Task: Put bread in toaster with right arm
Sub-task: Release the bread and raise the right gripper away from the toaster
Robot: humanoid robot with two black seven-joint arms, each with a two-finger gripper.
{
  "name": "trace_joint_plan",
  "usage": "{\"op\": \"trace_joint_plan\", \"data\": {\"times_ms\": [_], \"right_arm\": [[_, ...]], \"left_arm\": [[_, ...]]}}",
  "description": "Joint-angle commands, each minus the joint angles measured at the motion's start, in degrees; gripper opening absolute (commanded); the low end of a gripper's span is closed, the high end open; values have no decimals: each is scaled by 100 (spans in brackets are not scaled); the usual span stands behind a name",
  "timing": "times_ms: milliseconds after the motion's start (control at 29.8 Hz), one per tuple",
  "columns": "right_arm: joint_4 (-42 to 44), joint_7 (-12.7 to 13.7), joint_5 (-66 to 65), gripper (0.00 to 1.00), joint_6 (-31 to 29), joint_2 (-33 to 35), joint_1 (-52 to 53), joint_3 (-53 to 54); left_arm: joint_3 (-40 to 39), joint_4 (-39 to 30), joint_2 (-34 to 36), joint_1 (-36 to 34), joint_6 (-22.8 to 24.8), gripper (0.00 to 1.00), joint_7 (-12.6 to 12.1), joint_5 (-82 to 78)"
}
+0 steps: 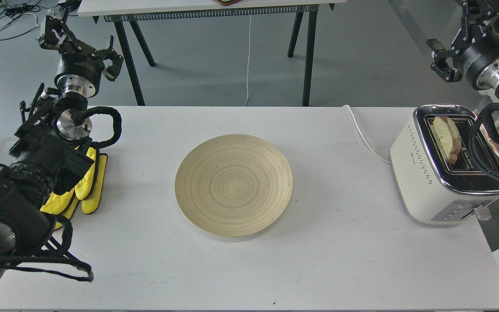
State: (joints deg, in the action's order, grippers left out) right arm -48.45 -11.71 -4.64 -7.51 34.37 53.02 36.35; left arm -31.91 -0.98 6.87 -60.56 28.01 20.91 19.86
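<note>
The bread stands on edge in the left slot of the cream-white toaster, its upper part sticking out above the chrome top. The toaster sits at the table's right end. My right gripper is raised above and behind the toaster, apart from the bread, open and empty. A black cable loop of the right arm hangs over the toaster's right slot. My left gripper is held up at the far left, open and empty.
A round bamboo plate lies at the middle of the white table. A yellow glove lies under my left arm. The toaster's white cord runs to the back edge. A white chair stands at the right.
</note>
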Motion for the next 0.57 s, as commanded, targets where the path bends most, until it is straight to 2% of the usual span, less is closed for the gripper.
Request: {"op": "trace_joint_plan", "data": {"times_ms": [0, 235, 537], "right_arm": [[774, 2, 192, 99, -390, -702, -28, 609], [1522, 28, 192, 100, -655, -1529, -28, 1480], [1532, 2, 192, 100, -778, -1592, 42, 1507]], "left_arm": [[0, 2, 8, 0, -1, 100, 0, 0], [0, -7, 8, 0, -1, 100, 0, 0], [0, 2, 16, 0, -1, 100, 0, 0]]}}
